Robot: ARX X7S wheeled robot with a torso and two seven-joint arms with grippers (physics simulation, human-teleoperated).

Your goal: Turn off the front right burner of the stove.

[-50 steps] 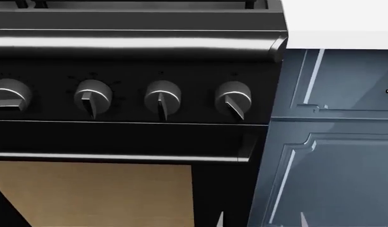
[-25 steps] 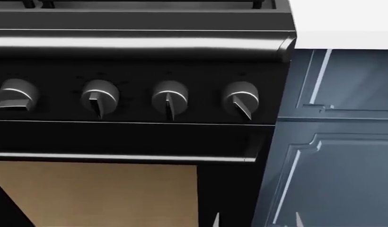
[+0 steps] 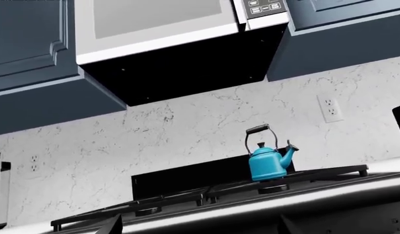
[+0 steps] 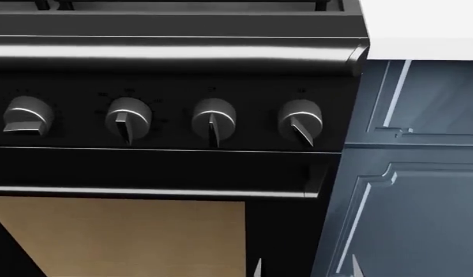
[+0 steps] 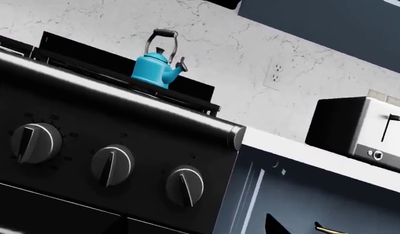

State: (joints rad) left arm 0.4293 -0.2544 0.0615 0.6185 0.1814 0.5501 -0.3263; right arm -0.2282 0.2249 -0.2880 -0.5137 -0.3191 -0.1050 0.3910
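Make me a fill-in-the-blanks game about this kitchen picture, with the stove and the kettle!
1. The stove shows ____ round knobs in the head view.
2. The kettle on the stove is colored ____.
3. On the white counter, beside the stove, stands a silver ____.
4. The cabinet next to the stove is blue-____.

Missing words: four; blue; toaster; grey
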